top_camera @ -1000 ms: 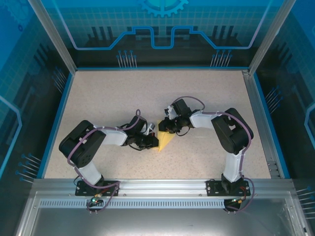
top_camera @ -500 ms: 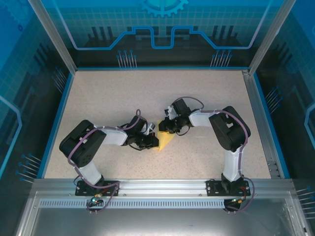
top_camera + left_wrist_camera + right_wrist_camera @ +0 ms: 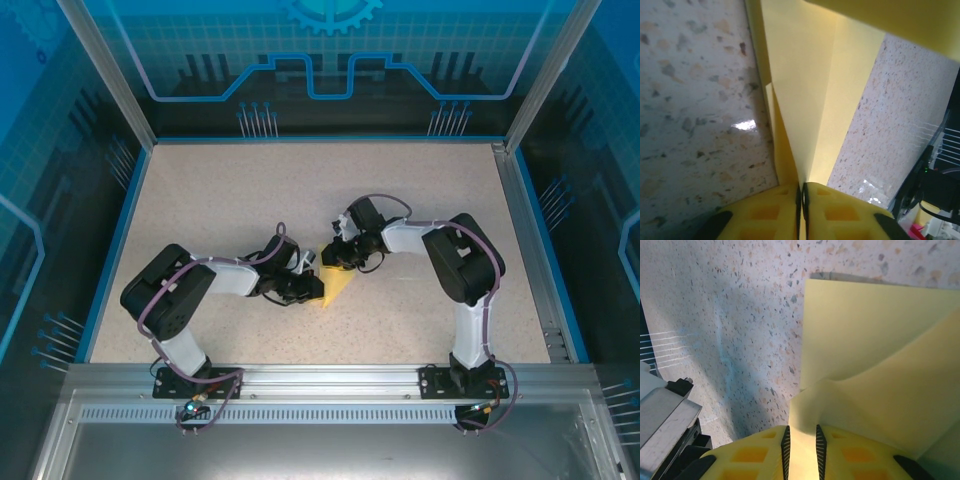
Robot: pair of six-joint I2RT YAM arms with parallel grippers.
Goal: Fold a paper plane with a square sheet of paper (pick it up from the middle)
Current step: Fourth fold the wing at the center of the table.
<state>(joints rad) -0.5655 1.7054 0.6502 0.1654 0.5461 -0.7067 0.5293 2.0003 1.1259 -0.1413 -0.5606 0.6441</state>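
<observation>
The pale-yellow sheet of paper (image 3: 340,285) lies folded into a pointed wedge at the middle of the table, between both arms. My left gripper (image 3: 316,289) is at its left edge. In the left wrist view the left gripper (image 3: 801,186) has its yellow pads almost together, pinching a creased ridge of the paper (image 3: 810,100). My right gripper (image 3: 331,258) reaches in from the right at the wedge's far end. In the right wrist view the right gripper (image 3: 801,429) has its jaws a little apart with a bulged fold of the paper (image 3: 865,340) between them.
The speckled tabletop (image 3: 250,190) is ringed by a blue rim and metal frame posts (image 3: 525,210). The right arm's elbow (image 3: 465,260) stands high to the right of the paper; the left arm's elbow (image 3: 165,295) sits at the near left.
The right arm's elbow has drawn a little to the left. Both grippers and the paper stay where they were.
</observation>
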